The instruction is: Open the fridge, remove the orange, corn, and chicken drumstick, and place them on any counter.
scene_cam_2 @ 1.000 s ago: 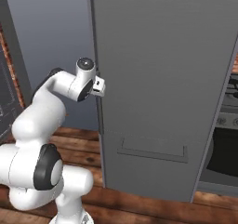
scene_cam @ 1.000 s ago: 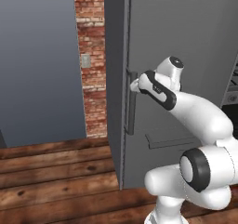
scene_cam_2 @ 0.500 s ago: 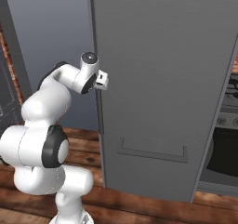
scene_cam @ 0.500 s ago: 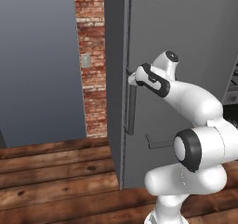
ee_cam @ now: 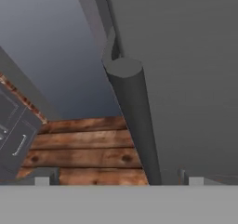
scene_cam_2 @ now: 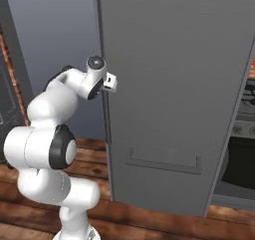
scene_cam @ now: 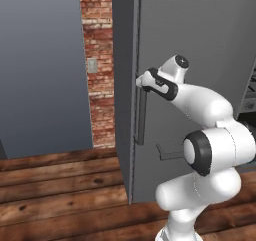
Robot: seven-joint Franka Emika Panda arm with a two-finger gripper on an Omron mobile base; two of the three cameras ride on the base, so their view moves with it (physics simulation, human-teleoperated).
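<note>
The fridge (scene_cam: 200,45) (scene_cam_2: 174,60) is a tall dark grey appliance with its door shut. Its vertical grey bar handle (scene_cam: 141,110) (ee_cam: 132,116) runs down the door's left edge. My gripper (scene_cam: 139,81) (scene_cam_2: 113,82) (ee_cam: 116,179) is at the upper part of the handle. It is open, and in the hand view the bar passes between the two fingertips (ee_cam: 46,176). The orange, the corn and the chicken drumstick are hidden behind the shut door. The counter is out of view.
A brick strip (scene_cam: 97,60) and a blue-grey wall (scene_cam: 40,70) stand left of the fridge. Wooden floor (scene_cam: 60,185) lies below. A dark oven (scene_cam_2: 239,154) sits right of the fridge. A grey cabinet (ee_cam: 14,139) shows at the hand view's left.
The hand has moved a little left and up, onto the handle bar. The elbow has swung closer to the fridge. The jaws stayed open.
</note>
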